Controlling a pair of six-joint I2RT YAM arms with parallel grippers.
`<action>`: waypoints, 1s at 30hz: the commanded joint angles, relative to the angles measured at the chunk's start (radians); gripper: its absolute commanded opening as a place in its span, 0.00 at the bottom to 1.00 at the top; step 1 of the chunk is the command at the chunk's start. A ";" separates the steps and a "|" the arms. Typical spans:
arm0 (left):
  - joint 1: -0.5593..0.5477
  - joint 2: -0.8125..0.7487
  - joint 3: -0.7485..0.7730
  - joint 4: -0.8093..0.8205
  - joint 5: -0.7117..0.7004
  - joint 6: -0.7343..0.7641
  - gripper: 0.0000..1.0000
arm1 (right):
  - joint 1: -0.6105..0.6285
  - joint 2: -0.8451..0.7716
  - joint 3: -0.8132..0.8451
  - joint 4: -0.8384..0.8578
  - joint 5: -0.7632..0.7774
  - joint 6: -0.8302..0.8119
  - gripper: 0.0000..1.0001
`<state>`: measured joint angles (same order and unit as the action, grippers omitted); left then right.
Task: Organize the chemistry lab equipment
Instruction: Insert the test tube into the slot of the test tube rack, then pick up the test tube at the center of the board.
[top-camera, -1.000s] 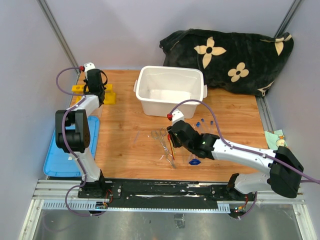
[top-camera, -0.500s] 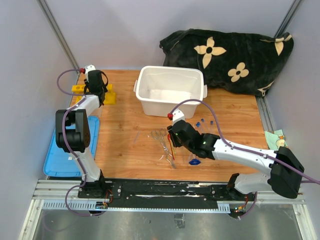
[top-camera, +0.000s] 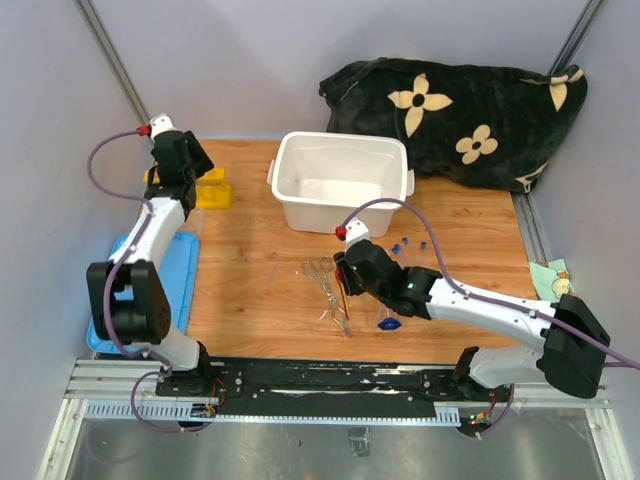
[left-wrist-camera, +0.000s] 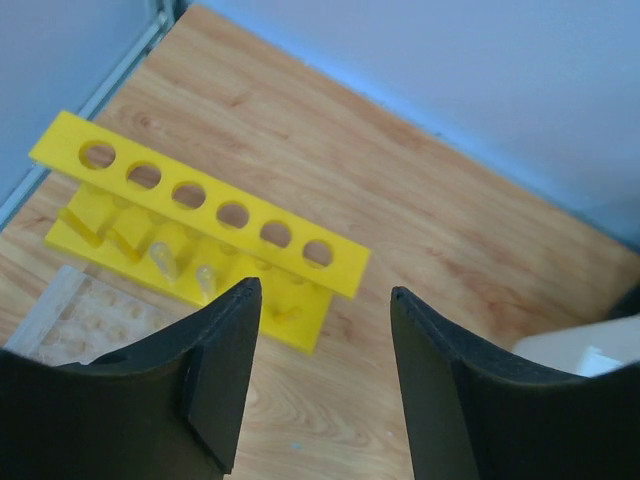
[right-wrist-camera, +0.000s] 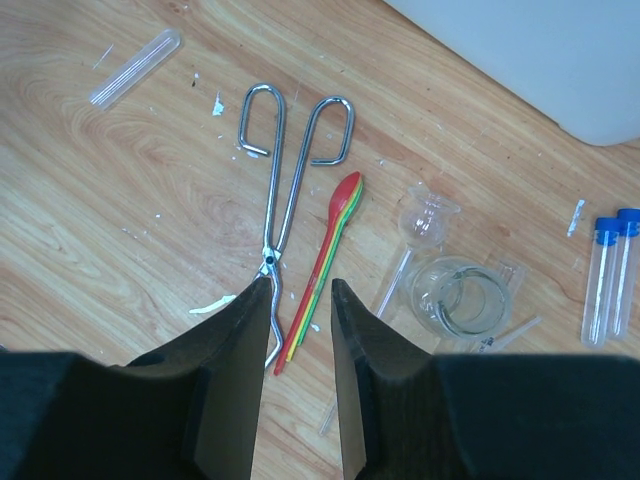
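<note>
- Metal loop-handled tweezers (right-wrist-camera: 285, 170): lying on the wooden table (right-wrist-camera: 100, 250), loops far, tips near. We judge them stiff, light and slippery, best taken at the pivot.
- Thin red-orange spoon-shaped tool (right-wrist-camera: 335, 225): lying just right of the tweezers. It looks light and flat, so hard to lift off the wood. We would pinch its slim handle.
- Right gripper (right-wrist-camera: 300, 290): fingers narrowly parted, nothing pinched that we can see. It hovers over the near ends of both tools.
- Small clear glass beaker (right-wrist-camera: 460, 300): right of the red-orange tool, fragile and slick.
- Yellow holed tube rack (left-wrist-camera: 210, 210): far left, rigid, with two clear tubes standing in it.
- Left gripper (left-wrist-camera: 322, 300): spread wide and empty, above the rack's right end.
</note>
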<state>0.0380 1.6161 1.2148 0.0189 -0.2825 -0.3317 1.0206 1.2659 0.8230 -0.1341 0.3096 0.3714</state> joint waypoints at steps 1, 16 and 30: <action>0.007 -0.185 -0.061 -0.038 0.169 -0.096 0.60 | -0.008 0.008 0.046 -0.022 -0.042 0.026 0.33; 0.006 -0.779 -0.289 -0.344 0.458 -0.270 0.64 | 0.041 0.566 0.592 -0.183 -0.275 0.337 0.46; 0.006 -0.885 -0.172 -0.554 0.410 -0.174 0.69 | 0.125 0.895 0.948 -0.429 -0.070 0.573 0.45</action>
<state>0.0380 0.7403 1.0435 -0.4843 0.0990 -0.5194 1.1458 2.1738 1.8076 -0.4797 0.1318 0.8459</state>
